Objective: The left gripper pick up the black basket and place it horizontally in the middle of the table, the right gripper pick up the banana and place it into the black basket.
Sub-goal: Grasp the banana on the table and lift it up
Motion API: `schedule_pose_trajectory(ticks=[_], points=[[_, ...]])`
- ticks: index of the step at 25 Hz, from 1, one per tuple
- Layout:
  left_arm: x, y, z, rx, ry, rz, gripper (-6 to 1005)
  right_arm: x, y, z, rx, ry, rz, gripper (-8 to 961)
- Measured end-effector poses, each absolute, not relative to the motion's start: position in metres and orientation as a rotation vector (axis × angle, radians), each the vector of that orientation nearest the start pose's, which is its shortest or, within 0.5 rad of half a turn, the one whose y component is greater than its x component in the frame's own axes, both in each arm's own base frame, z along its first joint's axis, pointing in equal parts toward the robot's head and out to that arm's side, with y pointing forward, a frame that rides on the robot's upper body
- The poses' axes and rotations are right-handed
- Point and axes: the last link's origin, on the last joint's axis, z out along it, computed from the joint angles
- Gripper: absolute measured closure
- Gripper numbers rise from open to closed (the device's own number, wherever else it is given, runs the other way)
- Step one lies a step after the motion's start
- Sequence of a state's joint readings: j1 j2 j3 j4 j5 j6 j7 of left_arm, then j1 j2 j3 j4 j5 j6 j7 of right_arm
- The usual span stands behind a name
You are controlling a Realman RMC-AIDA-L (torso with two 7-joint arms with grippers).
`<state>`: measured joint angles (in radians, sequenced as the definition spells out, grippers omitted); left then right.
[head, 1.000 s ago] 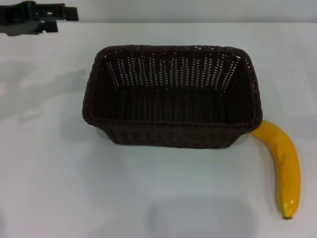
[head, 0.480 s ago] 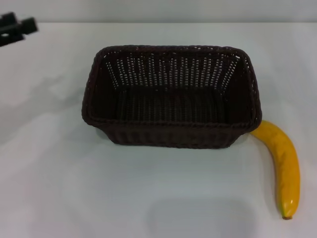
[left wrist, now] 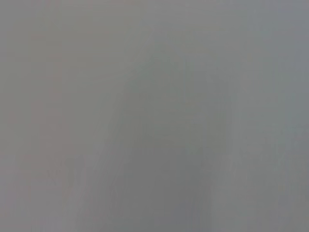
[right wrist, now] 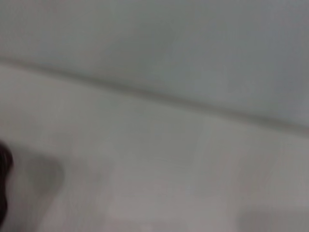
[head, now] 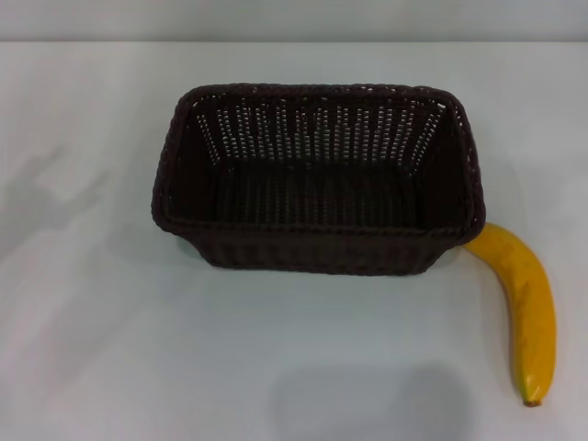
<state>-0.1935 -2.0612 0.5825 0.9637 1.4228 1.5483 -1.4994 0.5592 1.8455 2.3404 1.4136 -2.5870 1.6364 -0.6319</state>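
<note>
Since a second ago, the left gripper has left our head view: it showed as a black shape at the far corner on our left side, well away from the basket, and it is open now. The right gripper does not appear in any view, so we cannot tell whether that one is released or clenched.

We count one black basket (head: 318, 179), one banana (head: 525, 308) and one table (head: 110, 349). The basket, the banana and the table carry no writing or labels that we can read.

The black basket sits upright on the white table, long side running across, about the middle of the table, with nothing inside it. Its woven walls are slatted and its rim is braided.

The banana lies on the table just beside the basket's near right corner. One end meets or tucks under that corner; we cannot tell which. From there it curves toward us, ending in a small brown tip.

A faint shadow lies on the table to the basket's left.

Our left wrist view shows only a blurred grey surface. Our right wrist view shows pale table, with a dark sliver at one edge that we cannot identify.
</note>
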Motion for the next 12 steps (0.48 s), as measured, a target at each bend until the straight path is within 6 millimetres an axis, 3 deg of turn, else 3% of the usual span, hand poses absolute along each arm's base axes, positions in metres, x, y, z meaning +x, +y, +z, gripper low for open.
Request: schedule_pose_trajectory(ticks=[8,12], points=[[-0.335,0.258,0.151,-1.844,-0.592,-1.102,107,0.233,0.358,0.169,-2.218,1.305,-0.278,87],[-0.339,0.253,0.156,-1.818,-0.594,-1.095,107,0.222,0.356,0.14,-2.289,1.338,-0.314,89]])
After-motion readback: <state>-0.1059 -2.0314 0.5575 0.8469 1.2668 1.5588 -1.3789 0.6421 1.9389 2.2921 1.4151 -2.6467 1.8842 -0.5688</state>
